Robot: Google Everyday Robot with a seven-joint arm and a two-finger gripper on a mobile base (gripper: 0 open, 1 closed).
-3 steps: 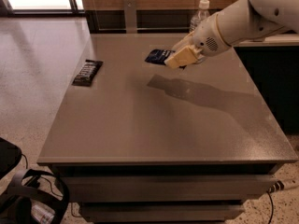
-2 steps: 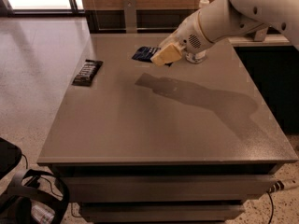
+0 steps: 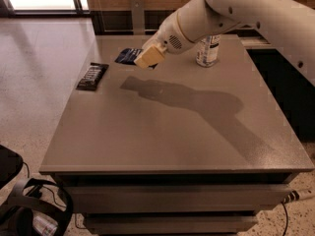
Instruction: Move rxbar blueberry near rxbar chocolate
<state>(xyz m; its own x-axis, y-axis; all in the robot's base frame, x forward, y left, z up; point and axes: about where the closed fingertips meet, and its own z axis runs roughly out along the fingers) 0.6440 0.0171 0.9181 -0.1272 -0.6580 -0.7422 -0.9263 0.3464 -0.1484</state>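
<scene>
We are holding the rxbar blueberry [image 3: 127, 56] tight in our tool [image 3: 143, 59], up in the air over the far left part of the grey worktop [image 3: 162, 136]. The rxbar chocolate [image 3: 92, 76] is lying by the left edge, close but apart. A bottle [image 3: 207, 52] is standing behind our arm.

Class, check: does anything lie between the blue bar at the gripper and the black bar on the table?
Nothing visible does. The gripper holds the rxbar blueberry; only bare table separates it from the rxbar chocolate. The bottle stands away, behind the arm.
</scene>
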